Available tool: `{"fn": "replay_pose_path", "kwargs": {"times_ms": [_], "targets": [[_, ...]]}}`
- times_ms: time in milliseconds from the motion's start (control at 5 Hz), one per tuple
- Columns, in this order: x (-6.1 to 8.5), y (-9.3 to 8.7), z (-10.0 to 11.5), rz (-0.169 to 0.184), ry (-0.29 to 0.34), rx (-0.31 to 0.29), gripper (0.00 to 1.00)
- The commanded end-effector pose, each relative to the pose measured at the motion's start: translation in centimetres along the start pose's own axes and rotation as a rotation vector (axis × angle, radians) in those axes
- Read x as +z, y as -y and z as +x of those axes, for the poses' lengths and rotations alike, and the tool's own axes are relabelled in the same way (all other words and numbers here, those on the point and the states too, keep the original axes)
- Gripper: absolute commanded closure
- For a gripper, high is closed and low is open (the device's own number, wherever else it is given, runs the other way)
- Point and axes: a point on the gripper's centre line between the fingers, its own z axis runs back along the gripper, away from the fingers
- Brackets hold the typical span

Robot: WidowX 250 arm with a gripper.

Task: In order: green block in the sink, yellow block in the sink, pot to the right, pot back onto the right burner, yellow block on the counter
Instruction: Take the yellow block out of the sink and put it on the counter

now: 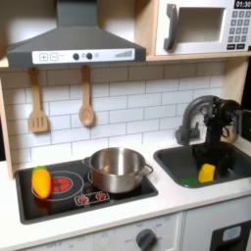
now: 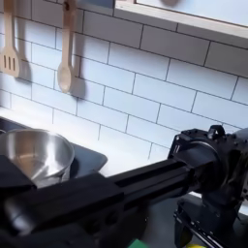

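The gripper point(image 1: 208, 157) reaches down into the sink point(image 1: 176, 167) at the first exterior view's lower right, right above the yellow block point(image 1: 207, 174), likely to grab it. I cannot tell if the jaws are apart. The pot point(image 1: 117, 169) sits on the cooktop point(image 1: 29, 201).

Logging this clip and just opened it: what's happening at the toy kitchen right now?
The robot arm is reaching down into the sink, its gripper right above the yellow block lying in the basin. Whether it grips the block is unclear. The pot sits on the cooktop's burner on the first exterior view's right, and an orange oval toy lies on the other burner.
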Motion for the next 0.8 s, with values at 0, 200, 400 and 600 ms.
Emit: {"fn": "replay_pose_path", "kwargs": {"times_ms": [0,200,400,600], "targets": [[-0.34,0.10,-0.19,0.001,-0.007,0.009,0.00],[-0.44,0.01,-0.34,-0.001,-0.005,0.014,0.00],[-0.79,-0.25,-0.55,0.000,-0.014,0.028,0.00],[-0.90,-0.24,-0.57,0.006,-0.015,0.029,0.00]]}}
